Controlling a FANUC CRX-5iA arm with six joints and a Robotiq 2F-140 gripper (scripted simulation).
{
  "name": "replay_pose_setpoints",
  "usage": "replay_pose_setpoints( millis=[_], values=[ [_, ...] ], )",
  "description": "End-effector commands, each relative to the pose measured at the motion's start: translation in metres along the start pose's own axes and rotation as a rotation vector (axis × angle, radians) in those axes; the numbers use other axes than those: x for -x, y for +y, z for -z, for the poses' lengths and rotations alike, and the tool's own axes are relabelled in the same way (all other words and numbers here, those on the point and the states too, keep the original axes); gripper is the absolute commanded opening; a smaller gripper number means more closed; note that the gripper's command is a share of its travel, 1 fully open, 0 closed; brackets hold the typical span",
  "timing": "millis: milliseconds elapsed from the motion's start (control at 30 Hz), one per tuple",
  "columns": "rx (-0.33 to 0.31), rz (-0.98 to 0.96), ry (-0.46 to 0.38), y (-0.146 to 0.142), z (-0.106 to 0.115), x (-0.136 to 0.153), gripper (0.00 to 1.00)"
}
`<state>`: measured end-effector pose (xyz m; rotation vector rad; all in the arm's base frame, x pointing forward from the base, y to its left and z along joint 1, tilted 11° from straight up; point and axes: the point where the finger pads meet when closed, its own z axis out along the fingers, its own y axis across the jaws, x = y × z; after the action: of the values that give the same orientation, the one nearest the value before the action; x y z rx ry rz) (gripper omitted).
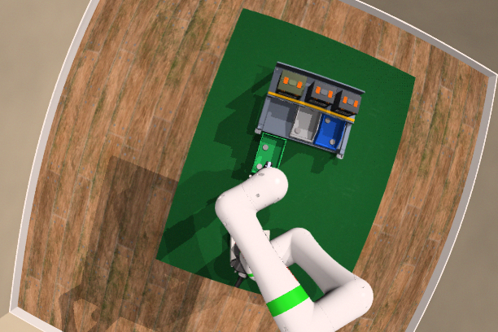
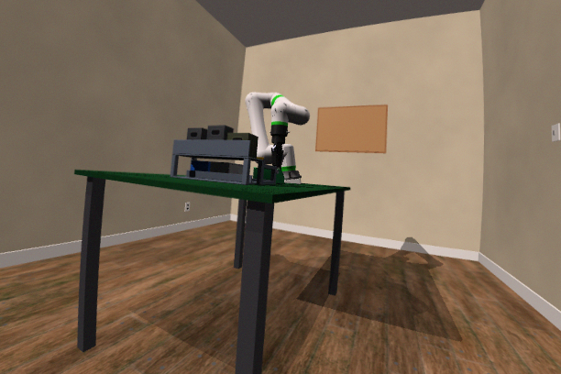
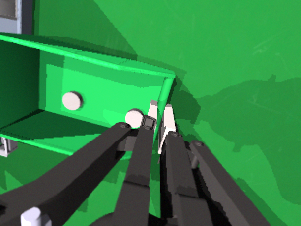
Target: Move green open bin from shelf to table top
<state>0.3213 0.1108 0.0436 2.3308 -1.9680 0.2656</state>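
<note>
The tool [image 3: 161,114] pinches the green bin's [image 3: 98,93] near wall.

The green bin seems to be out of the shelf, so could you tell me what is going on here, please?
The robot arm's gripper is shut on the front wall of the green bin, one finger inside and one outside. The bin sits just in front of the shelf, whose left slot is vacant, with two round parts in it. The grey bin and blue bin remain in the shelf. The gripper has not let go yet.
</note>
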Motion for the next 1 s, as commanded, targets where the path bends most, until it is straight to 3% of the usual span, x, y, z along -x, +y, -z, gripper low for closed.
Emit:
replay_pose_setpoints(
  millis=[0, 167, 200, 967],
  values=[
    [0.0, 0.0, 0.0, -0.0001, 0.0001, 0.0001, 0.0],
    [0.0, 0.0, 0.0, -0.0001, 0.0001, 0.0001, 0.0],
    [0.0, 0.0, 0.0, -0.0001, 0.0001, 0.0001, 0.57],
    [0.0, 0.0, 0.0, -0.0001, 0.0001, 0.0001, 0.57]
  ],
)
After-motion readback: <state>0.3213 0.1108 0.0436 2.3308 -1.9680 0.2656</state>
